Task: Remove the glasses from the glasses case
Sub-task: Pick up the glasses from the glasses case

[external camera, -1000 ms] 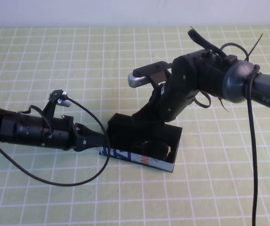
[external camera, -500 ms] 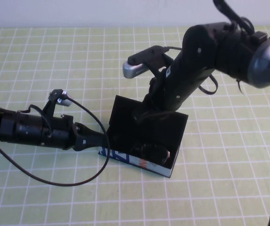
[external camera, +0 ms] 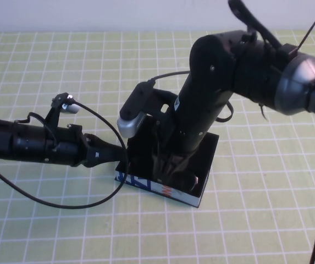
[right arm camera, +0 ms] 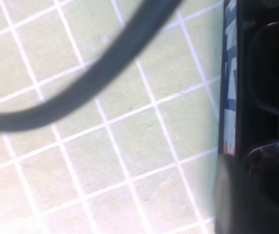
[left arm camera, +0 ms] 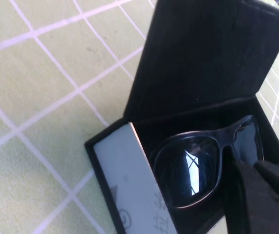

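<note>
Now that my right arm has swung up from the lid and over the open box, my right gripper (external camera: 171, 165) hovers above the rectangular black glasses case with the white, blue-and-orange printed side (external camera: 162, 188), right over the black thick-framed plastic glasses with dark lenses (left arm camera: 197, 163). They lie in the case, not yet lifted. Whether these fingers have closed on the frame I cannot tell. My left gripper (external camera: 110, 155) rests against the case's left end on the green gridded mat (external camera: 47, 220), seemingly bracing it, its jaws shut, though whether they grip anything I cannot tell either. I judge the pick is about to begin.
</note>
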Controlling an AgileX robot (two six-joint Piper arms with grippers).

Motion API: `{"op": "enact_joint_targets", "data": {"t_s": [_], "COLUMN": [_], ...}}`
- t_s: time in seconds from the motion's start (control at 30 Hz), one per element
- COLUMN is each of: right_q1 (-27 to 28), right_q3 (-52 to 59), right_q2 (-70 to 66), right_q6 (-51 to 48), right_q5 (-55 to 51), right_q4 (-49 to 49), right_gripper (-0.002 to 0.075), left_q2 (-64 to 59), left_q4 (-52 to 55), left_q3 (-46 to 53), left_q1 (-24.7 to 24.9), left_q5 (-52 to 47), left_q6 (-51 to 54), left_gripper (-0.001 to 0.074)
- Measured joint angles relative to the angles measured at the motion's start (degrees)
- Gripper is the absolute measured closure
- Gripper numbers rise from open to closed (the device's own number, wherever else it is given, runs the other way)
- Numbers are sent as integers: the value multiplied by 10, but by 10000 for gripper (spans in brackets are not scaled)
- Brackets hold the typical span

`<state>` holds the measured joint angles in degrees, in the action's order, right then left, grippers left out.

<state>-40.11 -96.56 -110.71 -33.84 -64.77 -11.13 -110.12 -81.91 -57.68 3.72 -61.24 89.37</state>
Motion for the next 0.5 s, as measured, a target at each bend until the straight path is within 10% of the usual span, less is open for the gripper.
{"op": "enact_joint_targets", "data": {"t_s": [0.2, 0.5], "right_q1": [0, 0], "right_q3": [0, 0], "right_q2": [-40, -60], "right_q6": [-11, -13], "right_q5": [28, 93], "right_q4": [18, 43], "right_gripper": [447, 419], "left_q2": [1, 1], "left_q4": [7, 9], "left_q3": [0, 0], "left_q1": [0, -13], "left_q5": [16, 28], "left_q6": [-25, -41], "left_gripper": [739, 739]}}
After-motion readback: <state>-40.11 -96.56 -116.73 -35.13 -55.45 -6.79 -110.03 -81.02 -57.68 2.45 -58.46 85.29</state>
